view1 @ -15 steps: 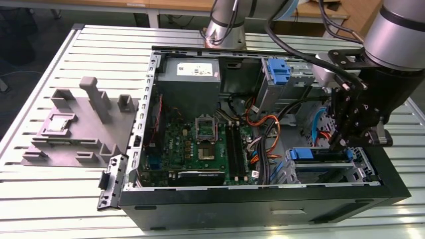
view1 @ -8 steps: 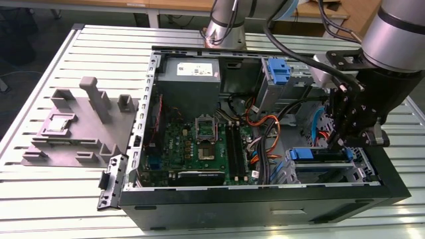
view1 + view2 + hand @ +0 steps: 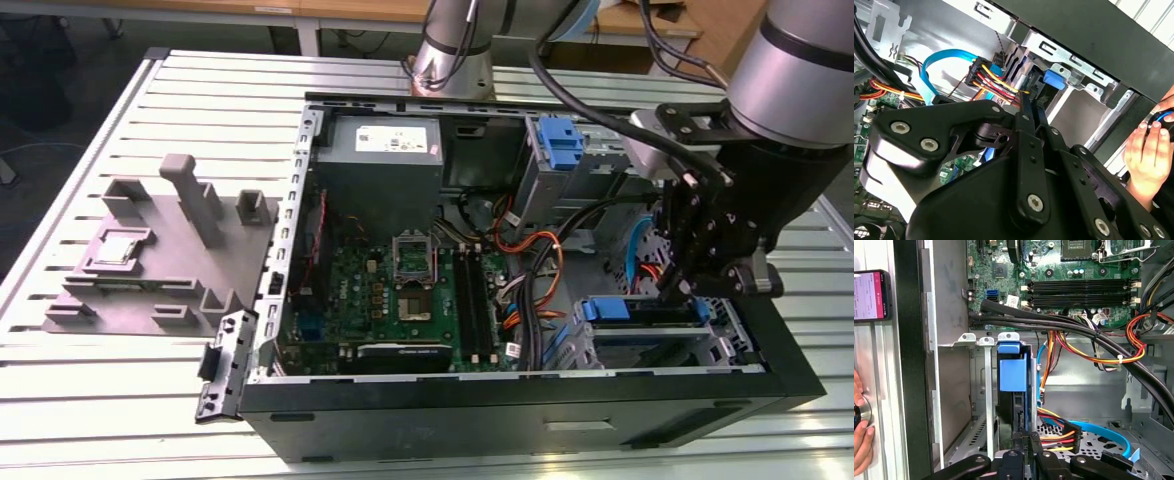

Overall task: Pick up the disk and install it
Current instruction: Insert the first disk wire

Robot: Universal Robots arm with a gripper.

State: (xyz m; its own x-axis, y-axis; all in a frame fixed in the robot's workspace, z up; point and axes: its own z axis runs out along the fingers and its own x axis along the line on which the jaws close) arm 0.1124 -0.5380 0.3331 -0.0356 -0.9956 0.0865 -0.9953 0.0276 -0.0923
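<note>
Table: my work sits on a table (image 3: pixel 160 400) made of long silver slats, with wooden desks far behind it.
Case: a big black computer case (image 3: pixel 534 420) lies open on the slats, so I can look right inside.
Pincer: my black pincer (image 3: pixel 694 285) reaches down into the case at the exterior view's right. My fingers are nearly closed.
Disk: the disk (image 3: pixel 1013 390) stands on its edge in a slot of the metal drive cage (image 3: pixel 985 390), just in front of my pincer. I see its bright blue plastic end and a dark thin body under it. In the exterior view its blue part (image 3: pixel 641 310) sits low by my fingers.
Wires: red, yellow and orange wires (image 3: pixel 1094 352) and a light blue flat cable (image 3: pixel 1114 432) run close beside the disk.
Green board: the green board (image 3: pixel 400 290) lies flat in the middle of the case.
Grey box: a grey box (image 3: pixel 384 150) with a white sticker is at the far end.
Hand: a person's hand (image 3: pixel 1149 150) rests outside the case wall.
Grey stand: a grey plastic stand (image 3: pixel 154 260) sits on the slats at the exterior view's left.
</note>
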